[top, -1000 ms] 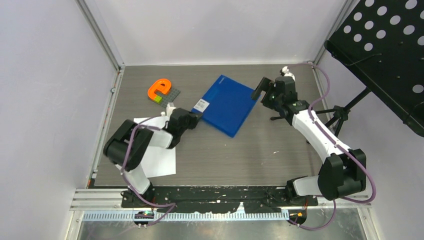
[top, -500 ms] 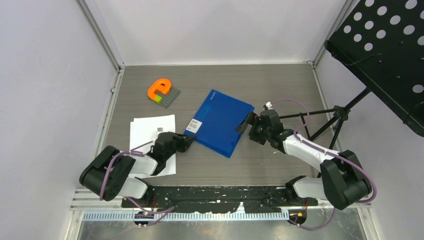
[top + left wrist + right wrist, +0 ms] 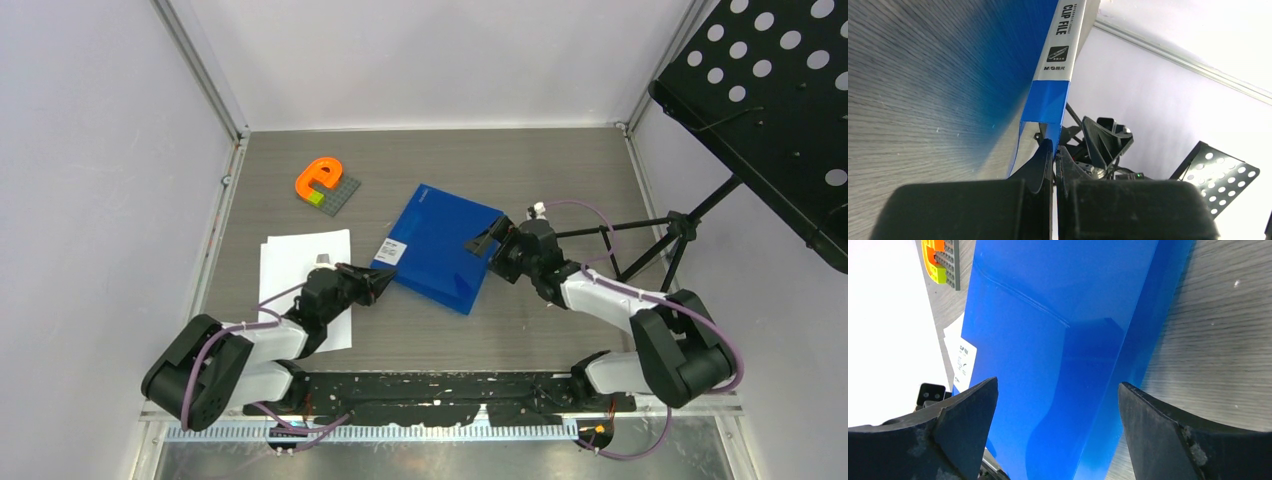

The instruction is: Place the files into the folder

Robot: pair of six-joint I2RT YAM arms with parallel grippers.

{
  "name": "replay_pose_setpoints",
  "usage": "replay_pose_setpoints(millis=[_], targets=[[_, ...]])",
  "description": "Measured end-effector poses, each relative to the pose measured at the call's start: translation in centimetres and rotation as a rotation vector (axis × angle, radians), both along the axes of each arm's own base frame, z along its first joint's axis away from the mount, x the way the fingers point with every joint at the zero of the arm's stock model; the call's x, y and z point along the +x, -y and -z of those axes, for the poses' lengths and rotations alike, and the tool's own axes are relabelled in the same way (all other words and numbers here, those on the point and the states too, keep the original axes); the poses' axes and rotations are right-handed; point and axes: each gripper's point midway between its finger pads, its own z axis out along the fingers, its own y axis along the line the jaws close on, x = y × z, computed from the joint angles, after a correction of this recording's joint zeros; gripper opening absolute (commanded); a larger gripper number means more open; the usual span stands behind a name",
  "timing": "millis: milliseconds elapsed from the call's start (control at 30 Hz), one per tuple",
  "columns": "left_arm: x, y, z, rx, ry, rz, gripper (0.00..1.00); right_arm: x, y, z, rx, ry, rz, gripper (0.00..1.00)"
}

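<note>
The blue folder (image 3: 440, 245) lies mid-table, its white label (image 3: 391, 251) at the near-left corner. My left gripper (image 3: 384, 281) is shut on that corner. In the left wrist view the blue cover edge (image 3: 1047, 107) runs down into the pinched fingers of the left gripper (image 3: 1055, 147). My right gripper (image 3: 483, 243) is open at the folder's right edge. In its own view the right gripper (image 3: 1058, 392) straddles the folder's blue cover (image 3: 1058, 315) with nothing gripped. The files (image 3: 300, 265), white sheets, lie to the left, partly under my left arm; they also show as the white sheets (image 3: 888, 315).
An orange letter-shaped block on a grey plate (image 3: 324, 182) sits at the back left. A black perforated music stand (image 3: 770, 90) overhangs the right side, its tripod legs (image 3: 660, 235) beside my right arm. Metal frame rails (image 3: 205, 90) border the table.
Both arms have pulled back toward the near edge. The left gripper has dragged the folder nearer. The right gripper has come down over the folder's right edge.
</note>
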Motion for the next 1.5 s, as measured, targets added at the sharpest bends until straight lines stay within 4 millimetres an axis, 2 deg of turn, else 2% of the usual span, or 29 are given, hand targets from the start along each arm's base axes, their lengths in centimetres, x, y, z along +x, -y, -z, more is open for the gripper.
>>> replay_pose_setpoints(millis=[133,267,367,400,433,467,533,600,700,833,933,1000,1100,1167,1267,1333,1500], targets=[[-0.2,0.2,-0.6,-0.022,0.006,0.011,0.00,0.7,-0.4,0.6,0.022,-0.009,0.016,0.90],[-0.3,0.4,-0.9,-0.030,0.011,0.020,0.00,1.1,-0.7,1.6,0.039,-0.031,0.031,0.79],[-0.5,0.5,-1.0,-0.034,0.013,0.032,0.00,1.4,-0.9,1.8,0.053,-0.033,0.040,0.56],[-0.6,0.6,-1.0,-0.033,0.014,0.037,0.00,1.5,-0.9,1.8,0.058,-0.033,0.042,0.41],[-0.7,0.6,-1.1,-0.034,0.015,0.044,0.00,1.6,-1.0,1.8,0.061,-0.035,0.046,0.32],[-0.8,0.7,-1.1,-0.030,0.017,0.051,0.09,1.7,-1.0,1.9,0.064,-0.039,0.052,0.16],[-1.3,0.8,-0.7,-0.008,0.013,0.081,0.36,1.9,-1.1,1.9,0.062,-0.040,0.052,0.07],[-2.3,1.0,0.6,0.047,-0.016,0.134,0.56,2.2,-1.2,1.4,0.067,-0.034,0.052,0.06],[-3.9,1.0,2.4,0.148,-0.060,0.218,0.71,2.9,-1.4,0.5,0.052,-0.017,0.051,0.06],[-5.7,0.1,3.0,0.306,-0.049,0.315,0.73,2.9,-0.9,-1.0,-0.003,0.008,0.041,0.06],[-6.6,-1.5,2.1,0.461,0.003,0.352,0.76,2.7,-0.1,-3.1,-0.073,0.042,0.028,0.05],[-6.7,-2.9,0.9,0.570,0.052,0.355,0.78,2.6,0.3,-5.2,-0.130,0.079,0.011,0.05],[-6.6,-4.9,-0.9,0.723,0.098,0.353,0.83,2.4,0.6,-9.5,-0.211,0.153,-0.018,0.06],[-6.4,-5.9,-1.8,0.809,0.107,0.357,0.87,1.9,0.3,-12.4,-0.256,0.208,-0.051,0.06],[-6.0,-7.3,-2.7,0.926,0.108,0.370,0.89,0.8,-0.6,-15.2,-0.322,0.260,-0.113,0.06],[-5.8,-8.0,-2.8,0.983,0.089,0.392,0.90,0.0,-1.5,-15.8,-0.369,0.267,-0.157,0.06],[-4.4,-8.6,-4.0,1.062,0.064,0.437,0.93,-1.1,-4.1,-14.8,-0.488,0.237,-0.264,0.35]])
